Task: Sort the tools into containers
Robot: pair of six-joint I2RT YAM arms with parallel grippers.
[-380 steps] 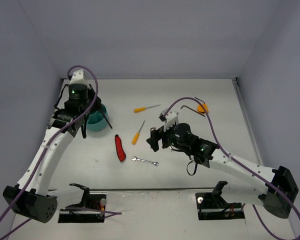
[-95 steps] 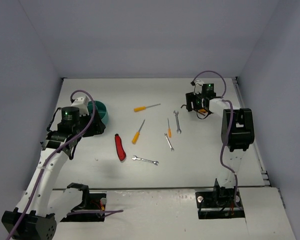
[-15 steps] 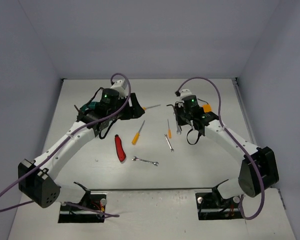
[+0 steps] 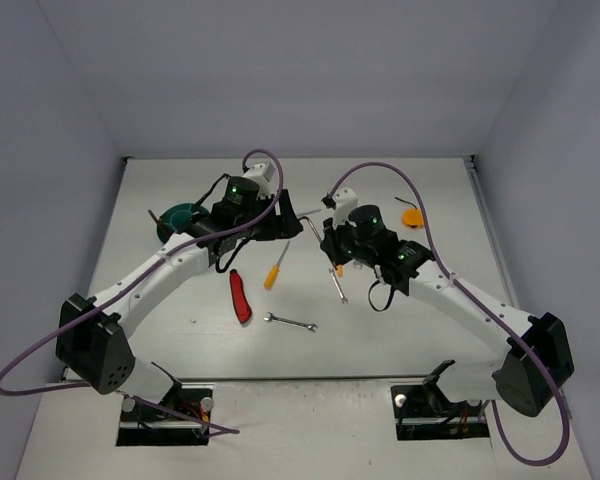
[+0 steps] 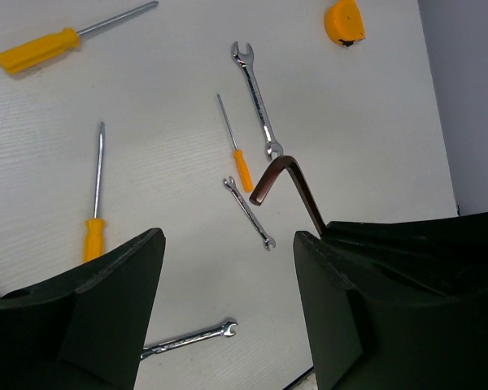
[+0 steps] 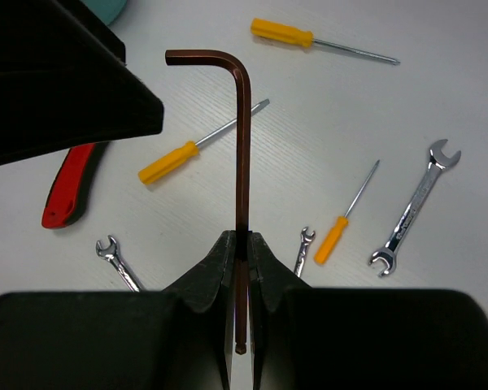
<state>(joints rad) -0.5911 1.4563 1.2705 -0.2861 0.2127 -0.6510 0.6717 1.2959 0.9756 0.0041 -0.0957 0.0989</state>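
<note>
My right gripper (image 6: 241, 244) is shut on the long shaft of a dark L-shaped hex key (image 6: 241, 154), held above the table with its bent end forward. My left gripper (image 5: 228, 309) hangs open close beside it, and the hex key (image 5: 285, 183) reaches in front of its right finger (image 5: 342, 317). In the top view both grippers, left (image 4: 283, 226) and right (image 4: 325, 238), meet at the table's middle. The teal tub (image 4: 180, 214) stands to the left, behind the left arm.
On the table lie a red-and-black knife (image 4: 241, 296), orange screwdrivers (image 5: 53, 47) (image 5: 93, 227) (image 5: 240, 166), silver wrenches (image 5: 256, 97) (image 5: 248, 213) (image 5: 191, 340), and an orange round thing (image 4: 411, 215) at the back right. Grey walls enclose three sides.
The right gripper has carried the hex key leftward and the left gripper has moved right, so the two now stand close together. The tools on the table have not moved.
</note>
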